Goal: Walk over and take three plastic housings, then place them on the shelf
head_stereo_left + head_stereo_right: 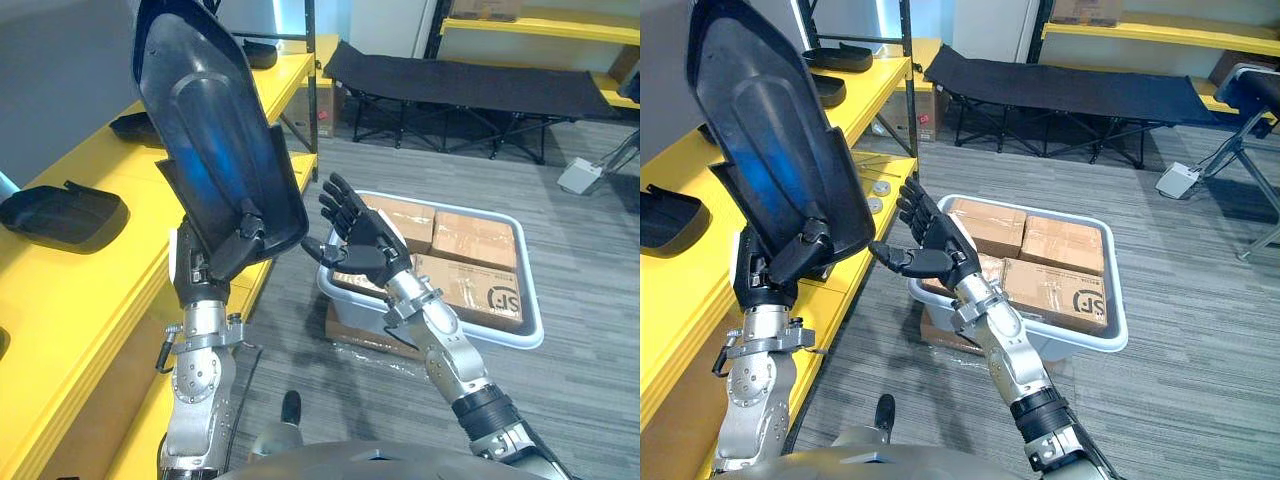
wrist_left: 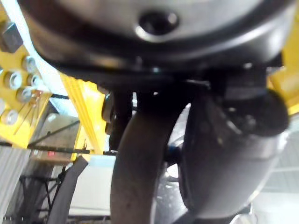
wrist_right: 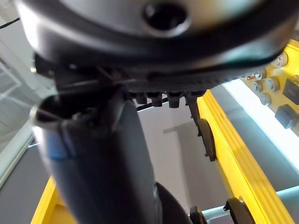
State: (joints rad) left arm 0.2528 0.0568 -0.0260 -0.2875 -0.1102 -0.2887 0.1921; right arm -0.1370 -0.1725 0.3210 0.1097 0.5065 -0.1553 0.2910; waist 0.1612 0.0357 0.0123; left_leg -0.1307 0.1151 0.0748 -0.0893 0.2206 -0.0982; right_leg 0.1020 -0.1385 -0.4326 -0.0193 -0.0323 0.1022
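You're holding one plastic housing in your left hand, raised upright just beside the yellow shelf; thumb and fingers are clamping its lower end, w/ the thumb curling over the front rim. Your right hand is hovering near that lower end, apparently not touching, palm facing the housing; its fingers are straight and spread, gripping nothing.

Progress, judging by the layout: other dark housings are already lying on the shelf, i.e. a near housing, a middle housing and a far housing; I can't tell which count toward your three, so the one you're carrying is prob. a later one; it isn't set down yet, so placing it is what's remaining.

The housing is looking like a big black shell, glossy and elongated, w/ a rounded top and a raised oval panel down the middle; it's catching bluish reflections; the lower end is narrowing into stepped edges where you're gripping.
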